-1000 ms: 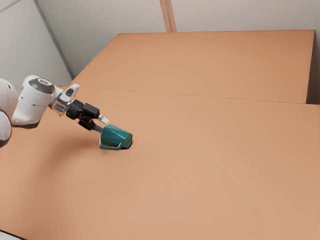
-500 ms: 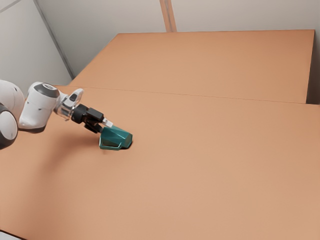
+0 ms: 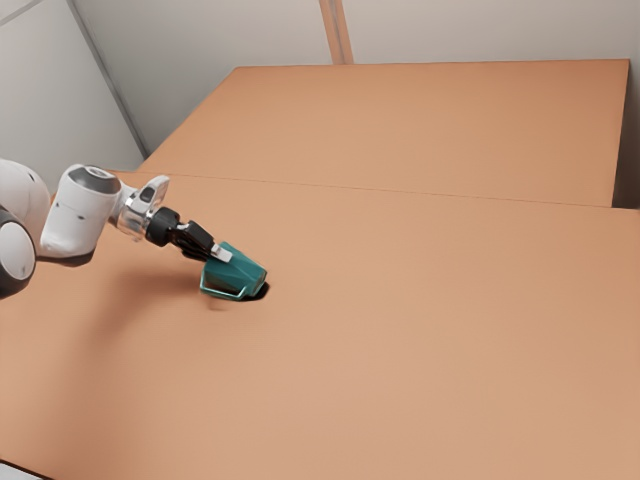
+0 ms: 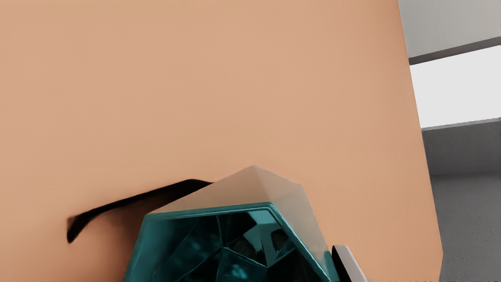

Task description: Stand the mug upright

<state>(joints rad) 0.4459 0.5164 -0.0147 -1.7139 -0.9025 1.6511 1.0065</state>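
In the exterior view, the mug [image 3: 240,272] is seen between eight and nine o'clock of the view's centre, tipped over at the table [image 3: 420,310] rather than upright. Its mouth is turned toward the gripper [image 3: 222,257], which is placed against its ten o'clock side; its narrower base is aimed at about four o'clock, its handle [image 3: 222,294] at seven. Compared with half a second ago, the mug is tilted differently, its upper edge being raised a little, and a broader dark shadow [image 3: 262,292] is cast beneath its base. The gripper is closed on the mug's rim, and the mug is held.
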